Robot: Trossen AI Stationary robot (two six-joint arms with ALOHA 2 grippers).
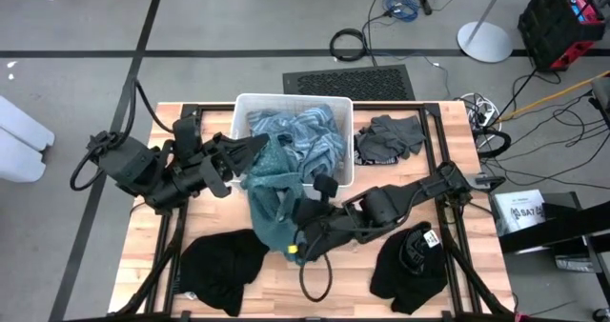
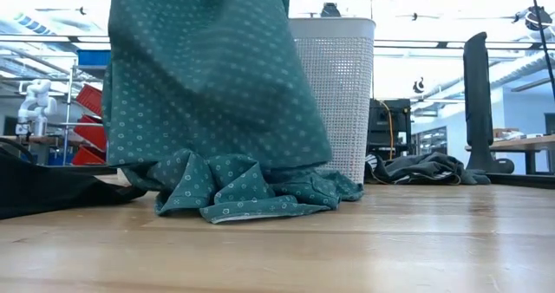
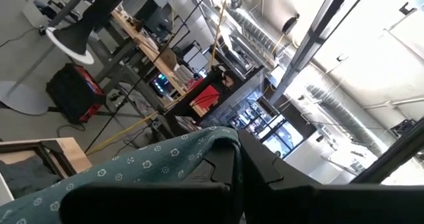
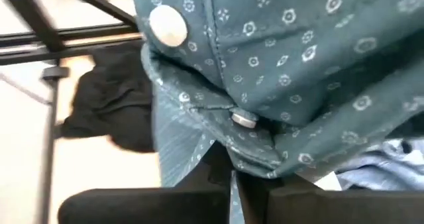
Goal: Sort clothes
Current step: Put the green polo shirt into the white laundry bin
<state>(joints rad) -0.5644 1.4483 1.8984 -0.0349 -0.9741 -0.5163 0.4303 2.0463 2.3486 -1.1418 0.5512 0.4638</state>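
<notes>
A teal garment with a small flower print (image 1: 272, 203) hangs between my two grippers. Its lower end (image 2: 243, 193) lies bunched on the wooden table in front of the white bin (image 2: 334, 94). My left gripper (image 1: 253, 149) is raised at the bin's left side and is shut on the garment's upper part. My right gripper (image 1: 297, 215) reaches in from the table's right side, slanting down, and is shut on the garment lower down. The right wrist view shows a buttoned edge (image 4: 165, 25) of the teal cloth right before the fingers. My left gripper pinches the teal garment's upper part (image 3: 199, 148) between its two shut fingers, which point about level toward the table's right; the cloth drapes over one finger and hangs down from there. My right gripper pinches a folded edge of the teal garment near a snap button (image 4: 245, 159) between its two fingers. They come from the table's right, slanting down. How many layers it holds, I cannot tell.
The white bin (image 1: 338, 108) at the far middle holds blue and striped clothes (image 1: 300, 136). A dark grey garment (image 1: 391, 136) lies to its right. Black garments lie near left (image 1: 224, 265) and near right (image 1: 410, 260).
</notes>
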